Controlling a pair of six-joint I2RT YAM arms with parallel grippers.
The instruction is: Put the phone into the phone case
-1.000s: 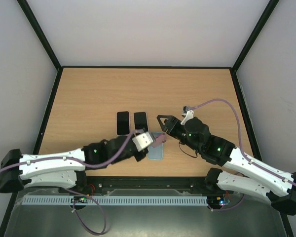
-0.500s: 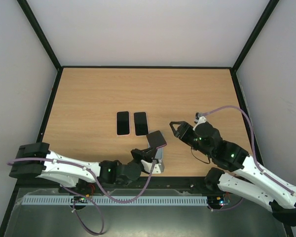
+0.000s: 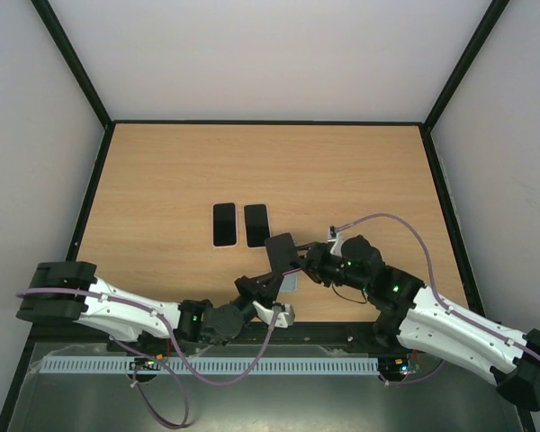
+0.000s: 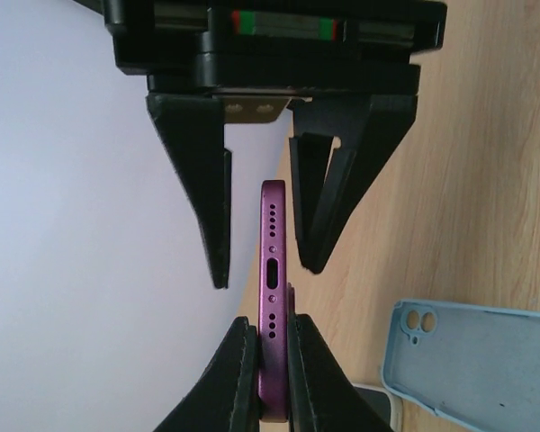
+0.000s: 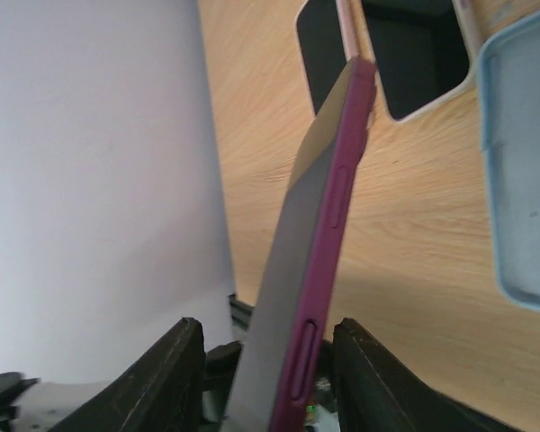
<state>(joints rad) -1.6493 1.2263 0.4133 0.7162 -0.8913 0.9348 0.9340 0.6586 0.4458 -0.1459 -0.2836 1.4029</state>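
My left gripper (image 3: pixel 277 270) is shut on the lower end of a purple phone (image 3: pixel 282 251) and holds it on edge above the table. In the left wrist view the phone's port end (image 4: pixel 273 288) sticks up between my fingers (image 4: pixel 234 369). My right gripper (image 3: pixel 304 259) is open, with one finger on each side of the phone's free end, not closed on it. The right wrist view shows the phone (image 5: pixel 317 243) standing between my spread fingers (image 5: pixel 175 373). The light blue phone case (image 3: pixel 290 283) lies on the table under both grippers, inside up; it also shows in both wrist views (image 4: pixel 472 360) (image 5: pixel 526 153).
Two other dark phones (image 3: pixel 223 224) (image 3: pixel 256 225) lie side by side just behind the grippers, also seen in the right wrist view (image 5: pixel 414 63). The wooden table (image 3: pixel 360 171) has a black rim and white walls around it.
My left gripper has turned the purple phone towards the right arm. My right gripper has moved down and now straddles the phone's free end.
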